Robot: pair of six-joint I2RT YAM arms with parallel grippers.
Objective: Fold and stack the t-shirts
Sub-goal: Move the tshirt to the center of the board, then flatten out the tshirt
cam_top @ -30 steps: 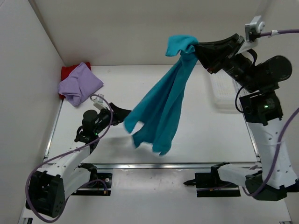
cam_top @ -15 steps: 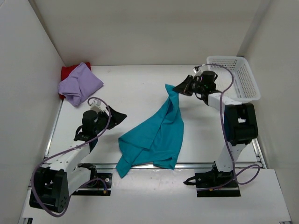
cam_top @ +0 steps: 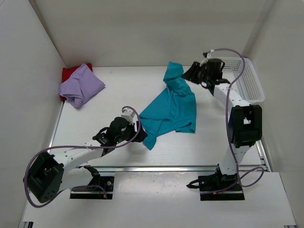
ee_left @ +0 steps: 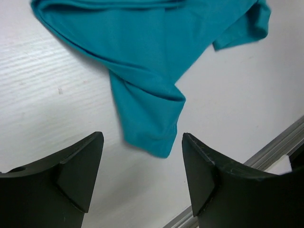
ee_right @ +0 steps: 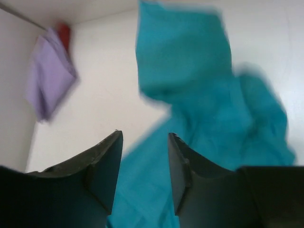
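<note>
The teal-blue t-shirt (cam_top: 172,107) lies crumpled across the middle of the table, with one end bunched at the far side (ee_right: 183,52) and a corner pointing toward the near edge (ee_left: 147,126). My left gripper (cam_top: 136,128) is open just short of that near corner, nothing between its fingers. My right gripper (cam_top: 191,72) is closing beside the far bunched end, its jaws apart above the cloth and gripping nothing. The lavender t-shirt (cam_top: 80,85) lies folded on the dark red t-shirt (cam_top: 69,72) in the far left corner.
A white lattice basket (cam_top: 244,78) stands at the far right, behind the right arm. White walls close in the left, back and right sides. A metal rail (cam_top: 180,167) runs along the table's near edge.
The right arm swung down from high up, laid the teal shirt on the table and opened its jaws. The left gripper moved right, toward the shirt's near corner.
</note>
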